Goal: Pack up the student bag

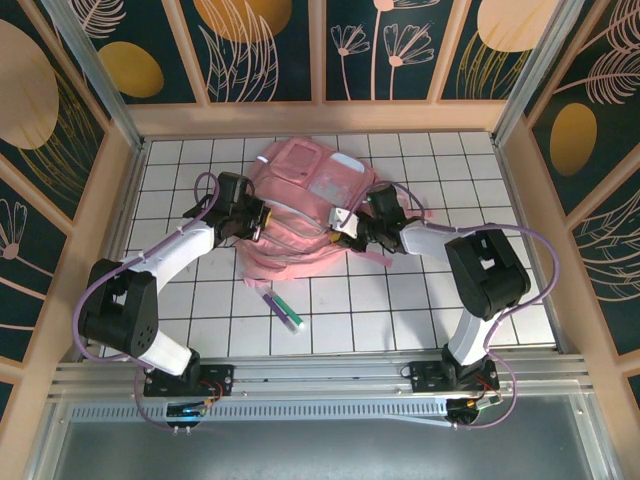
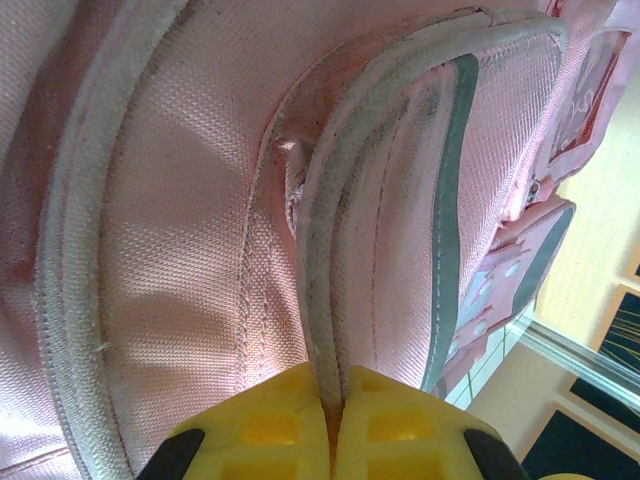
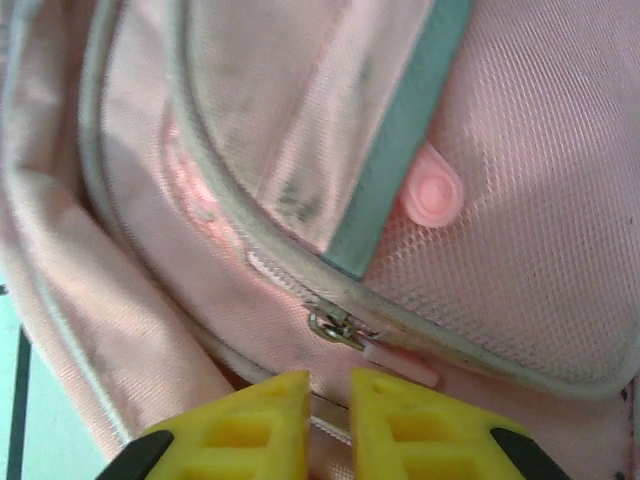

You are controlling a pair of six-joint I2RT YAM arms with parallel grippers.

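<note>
I see the bag (image 1: pixel 300 210) lying on the tiled table (image 1: pixel 420 300), toward its far side, between my two arms. My left gripper (image 2: pixel 335 385) is clamped on a piped edge of the bag, yellow fingers (image 2: pixel 270 420) pressed together over the seam. My right gripper (image 3: pixel 330 385) sits at the bag's right side, jaws nearly together, just short of a zipper slider (image 3: pixel 330 328); I cannot tell whether it pinches anything. Two markers (image 1: pixel 285 310) lie just beside the bag's near edge.
</note>
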